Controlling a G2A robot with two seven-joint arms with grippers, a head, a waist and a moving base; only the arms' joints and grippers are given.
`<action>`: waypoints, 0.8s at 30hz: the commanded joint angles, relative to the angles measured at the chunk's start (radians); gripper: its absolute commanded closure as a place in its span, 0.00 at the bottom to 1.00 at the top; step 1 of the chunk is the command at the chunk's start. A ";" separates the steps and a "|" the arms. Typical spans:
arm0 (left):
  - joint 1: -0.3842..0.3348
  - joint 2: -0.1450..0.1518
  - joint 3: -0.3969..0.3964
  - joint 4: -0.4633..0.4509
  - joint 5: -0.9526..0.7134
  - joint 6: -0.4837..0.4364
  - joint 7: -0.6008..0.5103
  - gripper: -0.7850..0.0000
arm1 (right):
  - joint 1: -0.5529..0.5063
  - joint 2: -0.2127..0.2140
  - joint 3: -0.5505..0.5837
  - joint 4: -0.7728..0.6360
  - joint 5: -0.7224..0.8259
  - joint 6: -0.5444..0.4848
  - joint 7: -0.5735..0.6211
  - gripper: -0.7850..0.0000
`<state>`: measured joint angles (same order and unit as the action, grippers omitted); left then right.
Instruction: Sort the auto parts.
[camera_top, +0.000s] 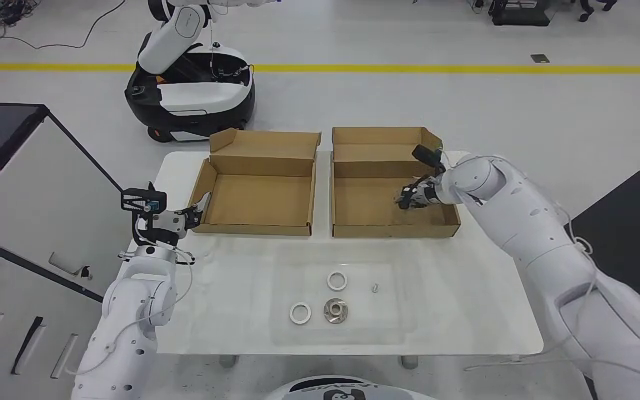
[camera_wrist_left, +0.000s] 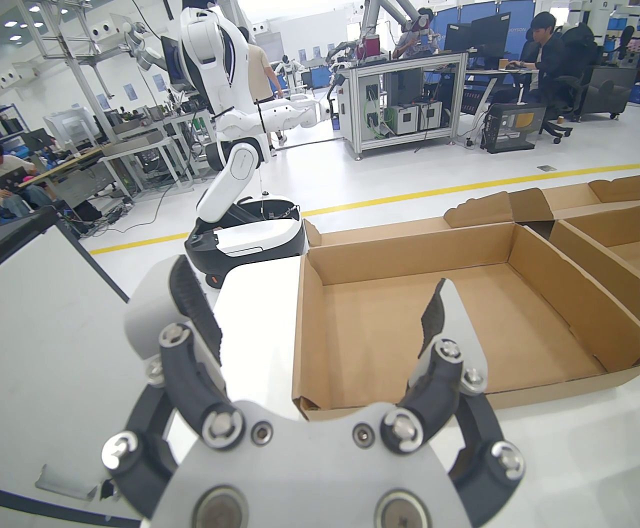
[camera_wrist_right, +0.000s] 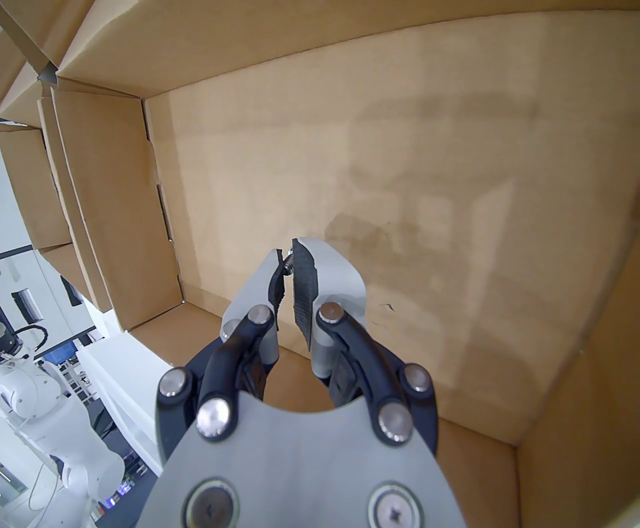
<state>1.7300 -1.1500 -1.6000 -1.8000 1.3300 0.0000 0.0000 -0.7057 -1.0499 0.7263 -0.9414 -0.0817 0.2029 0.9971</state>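
My right gripper (camera_wrist_right: 287, 260) hangs over the floor of the right cardboard box (camera_top: 392, 205), shut on a small threaded screw (camera_wrist_right: 287, 264) pinched between its pads; the same gripper (camera_top: 405, 197) is over that box's right half. Beside the left cardboard box (camera_top: 253, 200), my left gripper (camera_top: 196, 212) is open with nothing between its fingers (camera_wrist_left: 435, 312). On the table's front lie two white rings (camera_top: 338, 281) (camera_top: 300, 313), a metal bearing-like part (camera_top: 336, 313) and a small screw (camera_top: 375, 289).
The white table (camera_top: 450, 300) has free room at its front right. The left box (camera_wrist_left: 450, 320) has a bare floor. A white wheeled robot base (camera_top: 190, 95) stands behind the table, and a dark-framed white cabinet (camera_top: 40, 200) stands off the table's left side.
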 joint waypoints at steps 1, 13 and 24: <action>0.000 0.000 0.000 0.000 0.000 0.000 0.000 0.00 | -0.001 -0.002 0.000 0.002 -0.004 -0.001 0.001 0.95; 0.000 0.000 0.000 0.000 0.000 0.000 0.000 0.00 | -0.011 -0.003 0.019 0.004 -0.031 -0.010 0.011 0.68; 0.000 0.000 0.000 0.000 0.000 0.000 0.000 0.00 | -0.027 0.025 0.082 -0.103 -0.097 -0.047 0.020 0.00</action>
<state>1.7300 -1.1500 -1.6000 -1.8000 1.3300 0.0000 0.0000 -0.7294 -1.0287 0.8009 -1.0268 -0.1678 0.1605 1.0153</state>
